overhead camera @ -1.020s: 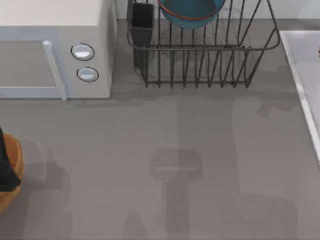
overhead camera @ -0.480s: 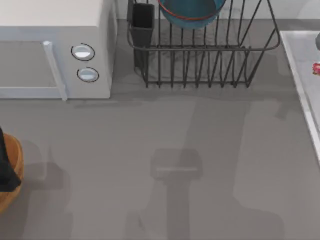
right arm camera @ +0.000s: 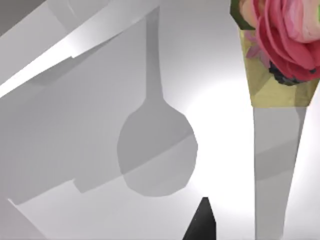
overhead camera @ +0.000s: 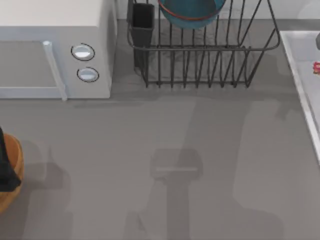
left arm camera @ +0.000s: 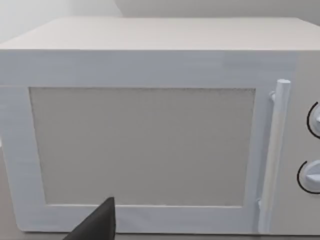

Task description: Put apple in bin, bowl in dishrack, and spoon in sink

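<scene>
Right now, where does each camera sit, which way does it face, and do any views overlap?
Top view: overhead, looking down on table, dishrack, bowl, sink; dark arm part over bin.
Left wrist view: faces the microwave door; dark fingertip.
Right wrist view: inside the sink, spoon; dark fingertip.
Shared: microwave, pink flower.

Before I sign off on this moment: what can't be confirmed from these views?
- Apple: bin is cut off by the top view's left edge, with the dark left arm over it; its inside is hidden.
- Spoon: seen only in the right wrist view.
- Tool states: only dark tips show in the wrist views.
</scene>
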Robot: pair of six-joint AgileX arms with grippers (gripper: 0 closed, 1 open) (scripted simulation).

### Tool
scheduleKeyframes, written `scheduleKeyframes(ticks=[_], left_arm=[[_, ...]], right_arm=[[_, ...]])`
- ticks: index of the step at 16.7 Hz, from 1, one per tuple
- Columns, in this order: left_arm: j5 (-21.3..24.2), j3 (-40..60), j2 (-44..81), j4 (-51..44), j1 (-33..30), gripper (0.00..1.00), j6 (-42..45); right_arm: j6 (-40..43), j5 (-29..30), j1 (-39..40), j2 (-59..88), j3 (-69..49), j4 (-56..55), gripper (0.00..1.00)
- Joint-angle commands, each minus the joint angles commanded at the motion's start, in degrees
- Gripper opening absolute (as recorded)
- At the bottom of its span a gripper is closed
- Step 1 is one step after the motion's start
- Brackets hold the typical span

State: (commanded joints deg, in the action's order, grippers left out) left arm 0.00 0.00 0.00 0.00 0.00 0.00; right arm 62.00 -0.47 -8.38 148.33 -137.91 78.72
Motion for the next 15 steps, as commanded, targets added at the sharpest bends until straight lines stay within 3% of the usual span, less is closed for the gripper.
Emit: scheduleKeyframes(ticks=[9, 15], left_arm=[[0.00, 0.00, 0.00, 0.00, 0.00, 1.00, 0.00], [0.00, 0.00, 0.00, 0.00, 0.00, 1.00, 0.00]], right_arm=[[0.00, 0.00, 0.00, 0.00, 0.00, 0.00, 0.98], [0.00, 0.00, 0.00, 0.00, 0.00, 0.00, 1.00]])
